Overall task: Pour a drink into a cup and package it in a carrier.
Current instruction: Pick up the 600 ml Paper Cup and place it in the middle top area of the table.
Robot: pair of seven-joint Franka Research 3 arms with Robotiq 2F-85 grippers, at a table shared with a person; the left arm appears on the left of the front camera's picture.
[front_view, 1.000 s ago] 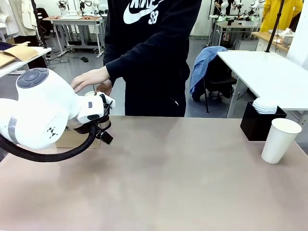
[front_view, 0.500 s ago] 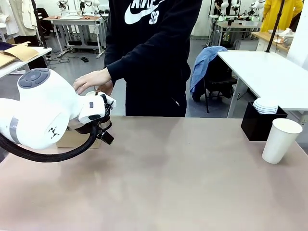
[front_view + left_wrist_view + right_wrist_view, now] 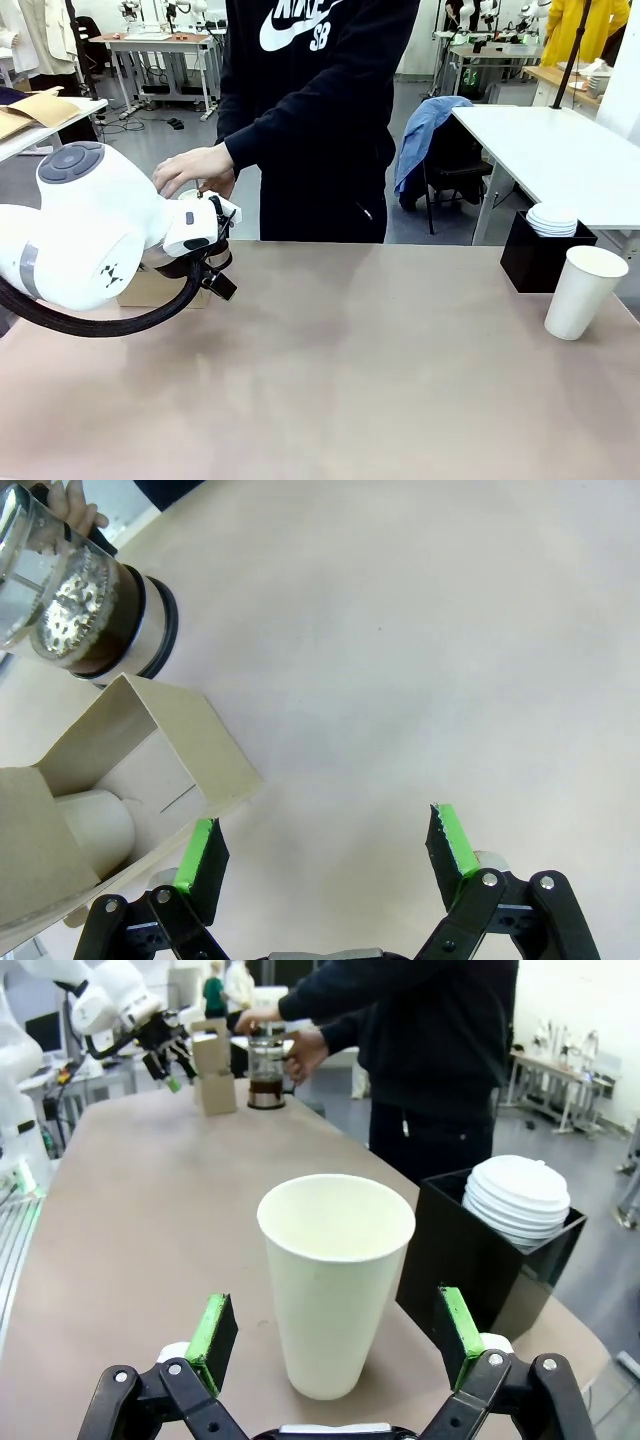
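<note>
Well apart from the carrier (image 3: pixel 212 1075), the right end effector (image 3: pixel 335 1328) approaches the empty white cup (image 3: pixel 335 1280), jaws wide and touching nothing. A hard or off-centre squeeze could crush or topple the light paper. Just beside the carrier, the left end effector (image 3: pixel 325 848) hovers wide over the surface (image 3: pixel 380 360), holding nothing. A person's hand (image 3: pixel 190 165) rests on the jar (image 3: pixel 262 1060) of dark drink (image 3: pixel 263 1088) next to the carrier, so a swing there risks a bump and a spill. The person's sweatshirt (image 3: pixel 330 100) shows a swoosh and "SB"; no print is legible on cup or carrier.
</note>
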